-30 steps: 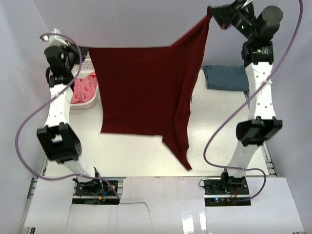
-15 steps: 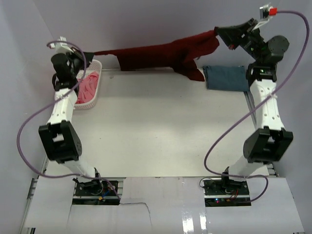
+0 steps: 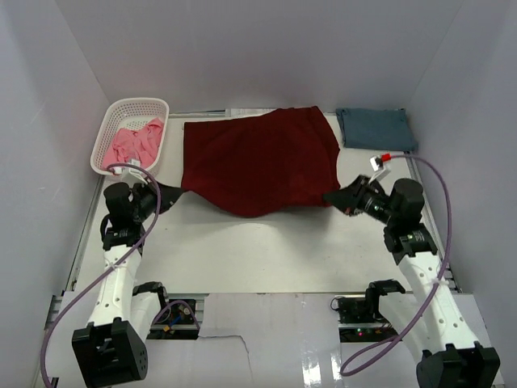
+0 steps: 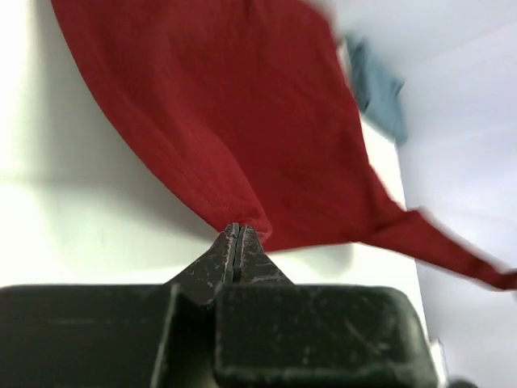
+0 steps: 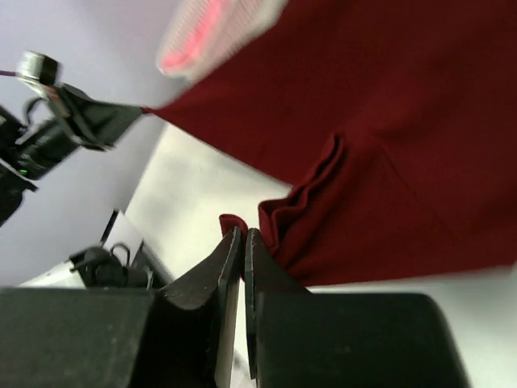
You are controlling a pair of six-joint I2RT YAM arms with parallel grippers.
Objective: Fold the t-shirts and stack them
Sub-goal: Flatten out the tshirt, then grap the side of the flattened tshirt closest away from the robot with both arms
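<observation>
The dark maroon t-shirt is stretched between my grippers over the far middle of the table. My left gripper is shut on its near left corner, seen pinched in the left wrist view. My right gripper is shut on its near right corner, bunched at the jaws in the right wrist view. The slate-blue t-shirt lies folded at the far right and also shows in the left wrist view. The pink t-shirt lies crumpled in the white basket.
The white lattice basket stands at the far left corner and shows blurred in the right wrist view. White walls close in the table on three sides. Purple cables loop beside both arms.
Both arms have come down and toward the near side, bringing the maroon t-shirt from hanging high in the air down over the table, its near edge still held up.
</observation>
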